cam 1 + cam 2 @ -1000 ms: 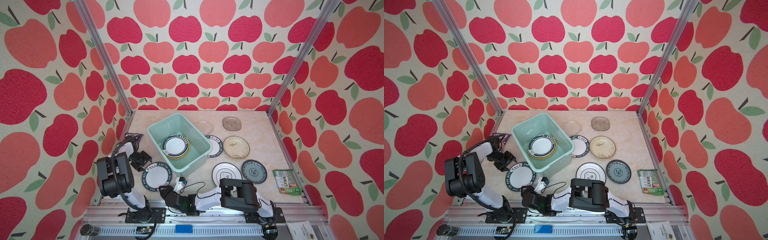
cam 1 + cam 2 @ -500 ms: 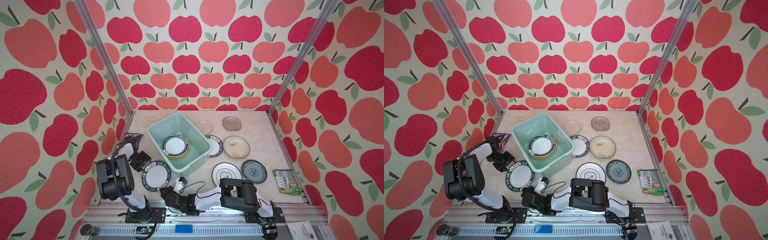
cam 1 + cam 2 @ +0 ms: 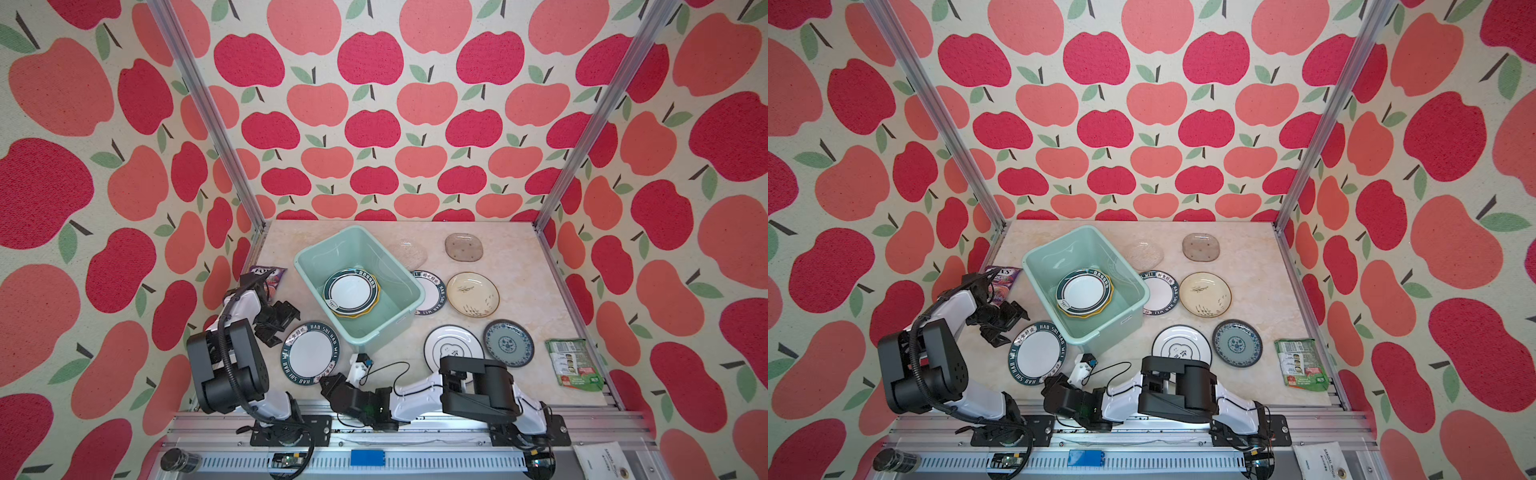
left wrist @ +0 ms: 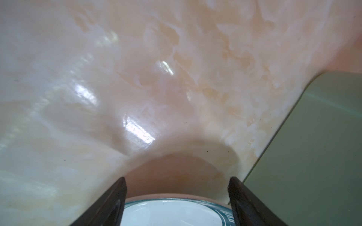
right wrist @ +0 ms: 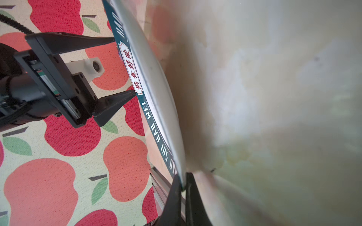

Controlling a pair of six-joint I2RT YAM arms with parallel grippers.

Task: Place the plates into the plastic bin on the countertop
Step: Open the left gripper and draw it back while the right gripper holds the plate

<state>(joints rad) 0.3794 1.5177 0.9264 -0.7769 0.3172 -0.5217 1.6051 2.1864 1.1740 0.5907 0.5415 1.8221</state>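
Teal-rimmed lettered plate (image 3: pixel 311 352) held above countertop (image 3: pixel 511 257), just beside the mint bin (image 3: pixel 349 253). Your right gripper (image 5: pixel 183 183) pinches its near rim; your left gripper (image 3: pixel 284 326) gapes, released, at the opposite edge.

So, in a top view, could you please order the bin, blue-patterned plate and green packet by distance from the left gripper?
From the left gripper:
1. plastic bin, just right of it.
2. blue-patterned plate, front right.
3. green packet, far right edge.
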